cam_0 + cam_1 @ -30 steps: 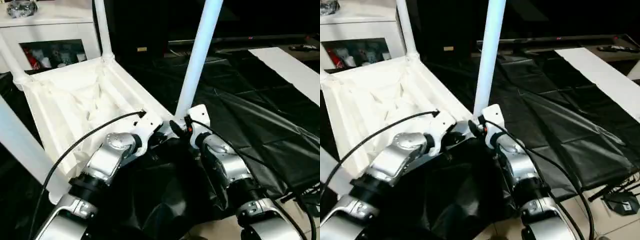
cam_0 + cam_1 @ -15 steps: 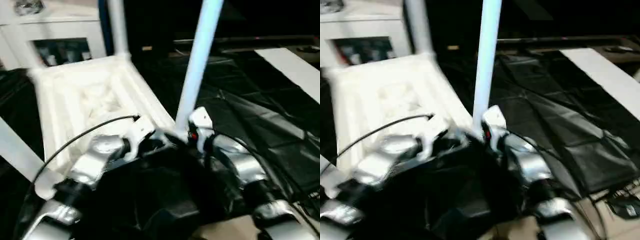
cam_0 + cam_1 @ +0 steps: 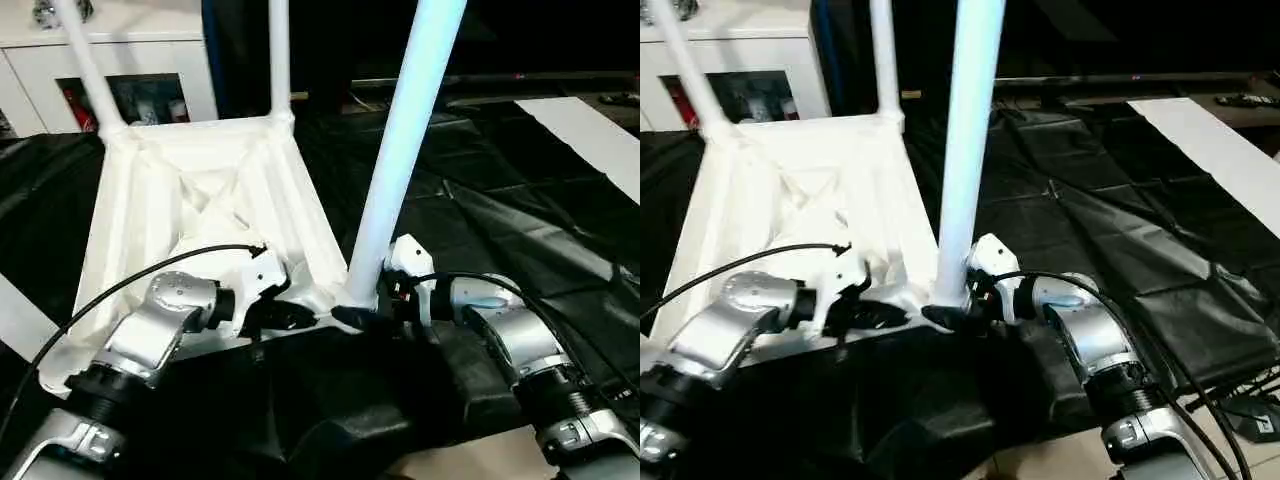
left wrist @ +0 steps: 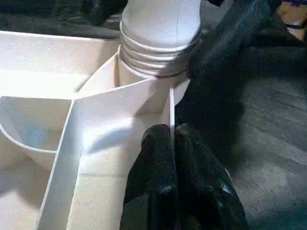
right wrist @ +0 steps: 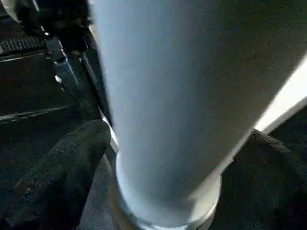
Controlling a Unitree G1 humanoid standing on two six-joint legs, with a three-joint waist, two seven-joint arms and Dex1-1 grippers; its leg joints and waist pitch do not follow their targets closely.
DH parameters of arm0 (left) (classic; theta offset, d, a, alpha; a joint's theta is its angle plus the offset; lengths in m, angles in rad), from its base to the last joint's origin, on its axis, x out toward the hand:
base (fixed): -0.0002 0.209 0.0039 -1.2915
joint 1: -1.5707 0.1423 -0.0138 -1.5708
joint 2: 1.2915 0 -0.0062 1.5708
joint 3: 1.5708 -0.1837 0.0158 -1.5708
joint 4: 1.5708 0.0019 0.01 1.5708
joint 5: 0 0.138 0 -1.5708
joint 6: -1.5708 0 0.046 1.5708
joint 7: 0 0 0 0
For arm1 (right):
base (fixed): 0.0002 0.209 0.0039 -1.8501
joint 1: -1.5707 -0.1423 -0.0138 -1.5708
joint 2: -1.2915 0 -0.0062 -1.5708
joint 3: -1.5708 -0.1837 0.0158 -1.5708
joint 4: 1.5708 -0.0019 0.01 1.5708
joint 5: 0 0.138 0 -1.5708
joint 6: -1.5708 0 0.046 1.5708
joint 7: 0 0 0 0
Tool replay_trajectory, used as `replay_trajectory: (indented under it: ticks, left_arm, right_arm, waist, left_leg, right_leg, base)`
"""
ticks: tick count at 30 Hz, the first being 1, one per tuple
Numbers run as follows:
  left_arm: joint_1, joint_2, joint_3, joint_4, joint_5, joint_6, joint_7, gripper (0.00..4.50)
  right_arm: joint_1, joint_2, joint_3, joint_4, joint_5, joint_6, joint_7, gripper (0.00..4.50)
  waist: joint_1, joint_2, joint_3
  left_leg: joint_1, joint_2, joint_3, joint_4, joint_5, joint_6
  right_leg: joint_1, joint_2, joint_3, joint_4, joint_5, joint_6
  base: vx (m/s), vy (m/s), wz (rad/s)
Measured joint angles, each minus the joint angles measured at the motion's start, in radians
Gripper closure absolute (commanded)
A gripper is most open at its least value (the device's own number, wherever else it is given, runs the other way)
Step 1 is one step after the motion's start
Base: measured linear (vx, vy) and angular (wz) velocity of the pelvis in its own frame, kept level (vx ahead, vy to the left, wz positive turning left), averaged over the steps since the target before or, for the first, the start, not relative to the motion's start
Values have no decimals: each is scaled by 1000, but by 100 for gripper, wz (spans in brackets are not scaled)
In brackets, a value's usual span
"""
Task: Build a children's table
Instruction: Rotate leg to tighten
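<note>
Left eye view showed the tabletop (image 3: 190, 200) upside down at 11 o'clock, left gripper (image 3: 300, 318) pinched shut on its rim, right gripper (image 3: 362, 318) spread wide around the near leg (image 3: 400, 150); seating step, likely needs regrip.

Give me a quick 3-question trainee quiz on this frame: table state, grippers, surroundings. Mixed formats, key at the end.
1. True or false: the tabletop lies with its ribbed underside facing up.
2. Multiple choice: the left gripper is
A. open above a leg
B. shut on a thin rib at the tabletop's near corner
C. resting on the black sheet
3. Short answer: which part of the near leg is the right gripper at, and what stands behind the table on the robot's left?

Key
1. True.
2. B.
3. At the leg's base, where it enters the corner socket; a white cabinet with glass doors.
</note>
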Motion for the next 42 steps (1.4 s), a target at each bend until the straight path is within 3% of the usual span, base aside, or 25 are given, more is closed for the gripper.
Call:
replay_trajectory:
  ticks: [15,18,22,26,31,33,36,38,42]
  left_arm:
    - [2,-5,2,-4,-5,13,-12,450]
    - [-6,-61,14,20,11,19,64,450]
    - [-48,-140,28,72,40,64,187,450]
    - [-103,-228,42,151,73,77,336,450]
    - [-134,-289,51,193,104,83,431,450]
    - [-135,-292,51,193,109,80,438,450]
    - [-136,-295,51,193,115,74,441,450]
    - [-135,-290,50,193,115,70,431,450]
    - [-123,-247,43,179,107,42,354,450]
  right_arm:
    - [6,-9,11,-11,7,27,30,165]
    - [28,25,-26,-7,1,34,-51,178]
    - [15,101,-89,51,-22,36,-240,181]
    - [-46,199,-153,154,-34,45,-474,183]
    - [-77,260,-187,200,-67,33,-636,183]
    - [-80,267,-194,208,-74,18,-642,113]
    - [-83,272,-195,216,-74,12,-637,111]
    - [-83,270,-195,215,-74,12,-627,72]
    - [-59,205,-148,165,-77,14,-483,68]
  waist:
    - [2,0,0]
    - [5,0,0]
    - [-7,0,-1]
    - [-22,0,-1]
    - [-29,0,-1]
    - [-28,0,-1]
    - [-28,1,-1]
    - [-28,1,-1]
    - [-29,1,-1]
  left_leg:
    - [0,0,0,0,0,0]
    - [1,0,1,0,0,0]
    - [3,0,2,0,0,0]
    - [3,0,2,0,0,0]
    - [3,0,2,0,0,0]
    - [3,0,2,0,0,0]
    - [3,0,2,0,0,0]
    - [2,0,2,0,0,0]
    - [2,0,2,-2,0,0]
  right_leg:
    - [0,0,0,0,0,0]
    - [1,-1,0,0,0,-1]
    - [1,-1,2,1,1,-2]
    - [0,-1,1,1,0,0]
    - [1,-1,2,0,2,-2]
    - [1,-1,1,0,2,-2]
    - [1,-1,1,0,2,-2]
    - [0,-1,1,0,1,-1]
    - [-1,-1,1,0,1,-1]
  base:
    - [0,0,0]
    - [0,0,0]
    - [0,0,0]
    - [0,0,0]
    - [0,0,0]
    - [0,0,0]
    - [0,0,0]
    - [0,0,0]
    - [0,0,0]
